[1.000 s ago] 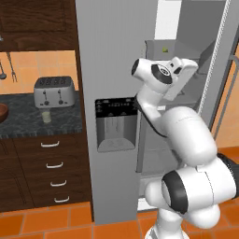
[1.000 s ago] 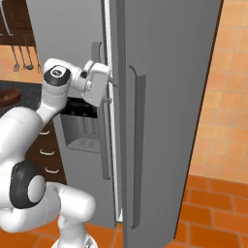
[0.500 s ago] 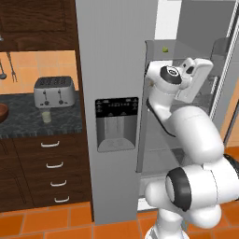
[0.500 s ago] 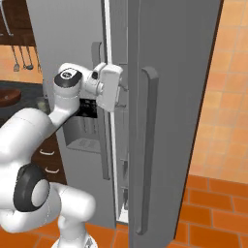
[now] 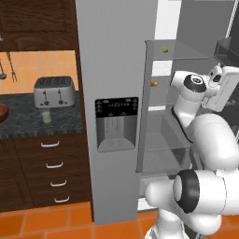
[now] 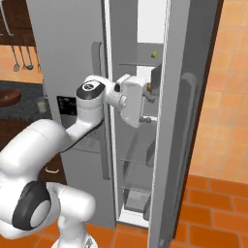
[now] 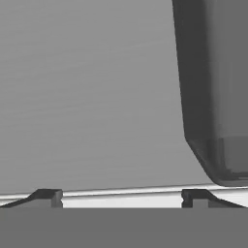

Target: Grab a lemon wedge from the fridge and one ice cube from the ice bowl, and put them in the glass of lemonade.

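1. In the hand view the two dark fingertips (image 7: 48, 196) stand wide apart with nothing between them, facing a flat grey surface, with a dark door bin (image 7: 218, 97) at 3 o'clock.
2. The gripper (image 6: 147, 104) sits inside the gap of the open fridge (image 5: 112, 70), pointing toward its swung-out right door (image 6: 186, 121).
3. The lemon wedge (image 5: 165, 48) lies on the top glass shelf, at about 10 o'clock from the hand in the left base view; an orange food item (image 5: 153, 83) sits a shelf lower.
4. The glass of lemonade (image 5: 46, 115) stands on the counter in front of the toaster (image 5: 53, 91); the ice bowl (image 5: 3, 112) is at the far left edge.
5. Step in hand, as I judge it: pushing the fridge's right door open. The next move calls for turning the hand toward the top shelf and lifting it up to the wedge.
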